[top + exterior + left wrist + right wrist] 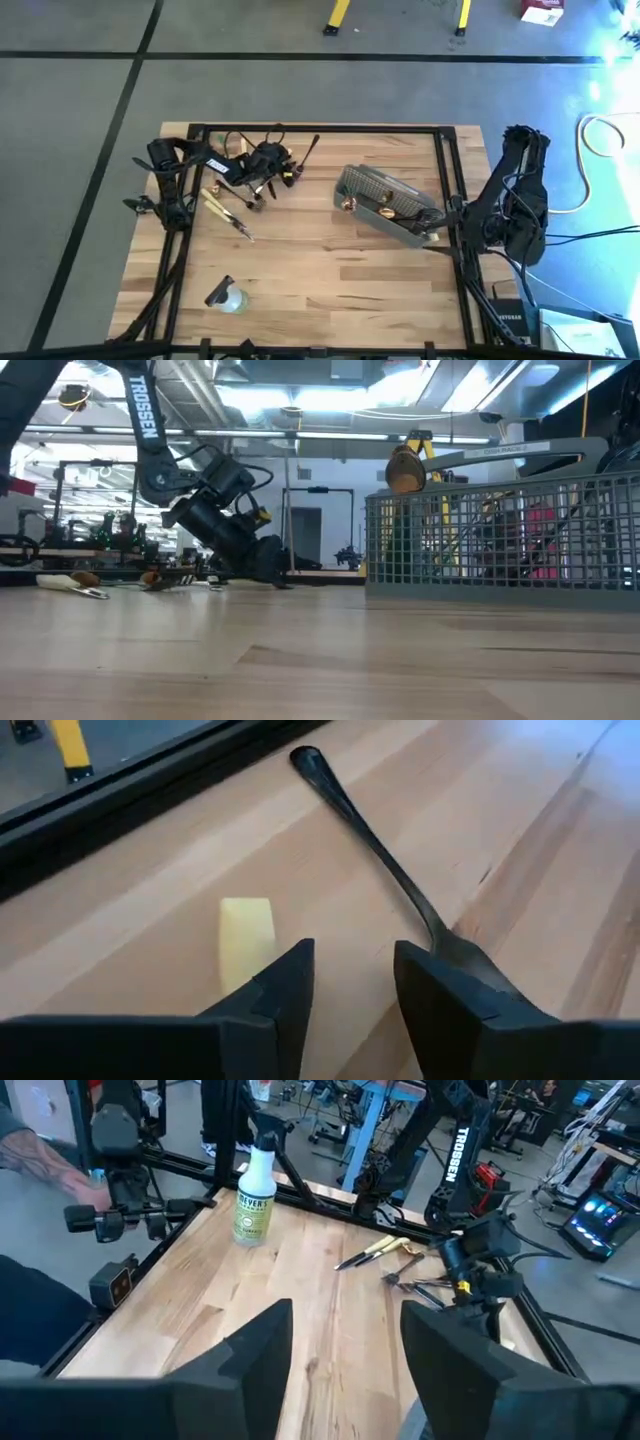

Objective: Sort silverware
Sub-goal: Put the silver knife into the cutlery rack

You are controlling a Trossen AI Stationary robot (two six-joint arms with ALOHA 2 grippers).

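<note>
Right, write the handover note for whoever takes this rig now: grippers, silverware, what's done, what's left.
Left gripper: open, low over the back left of the table, right finger over the head end of a black fork; not gripped yet.
Right gripper: open, empty, parked at the right edge.
Silverware: several loose pieces still lie near the left gripper, including a gold pair in front of it. The wire basket at centre right already holds a few, one gold-headed piece sticking up.
A spray bottle lies at front left.
Left: grab the black fork, move it to the basket, then the rest.
</note>
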